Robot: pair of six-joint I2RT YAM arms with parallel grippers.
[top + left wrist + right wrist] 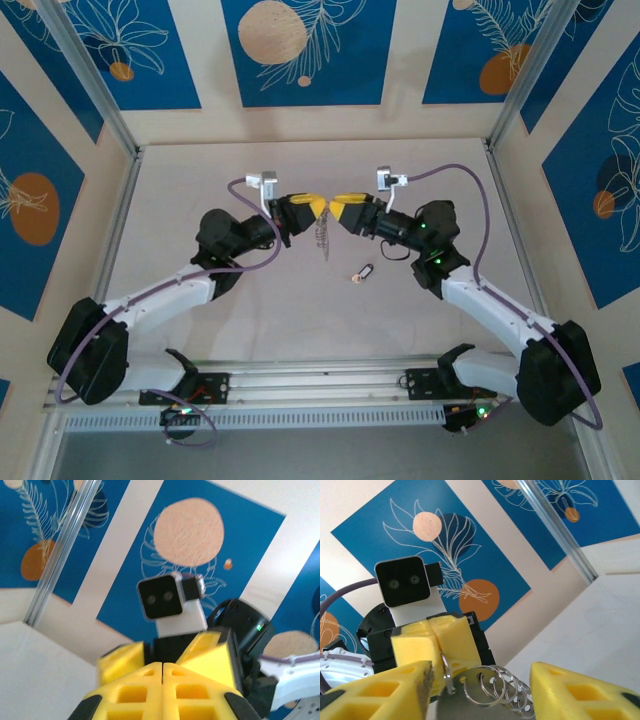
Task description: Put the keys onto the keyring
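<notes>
The keyring [322,238], a thin grey loop carrying several silvery split rings [496,685], hangs above the middle of the table. My left gripper [316,207] is shut on its upper edge; in the right wrist view its yellow fingers [432,640] clamp the loop. In the left wrist view the left gripper [162,667] has its pads pressed together. My right gripper [337,206] faces it tip to tip and stands open. Its fingers [410,685] are spread on either side of the rings without touching them. The keys, a tiny brass-coloured bunch with a dark-rimmed tag [362,272], lie on the table below and to the right.
The pale tabletop [200,190] is bounded by blue patterned walls and metal corner posts [100,90]. The right arm's wrist camera [162,597] sits straight ahead of the left gripper. Purple cables [470,200] loop beside both arms.
</notes>
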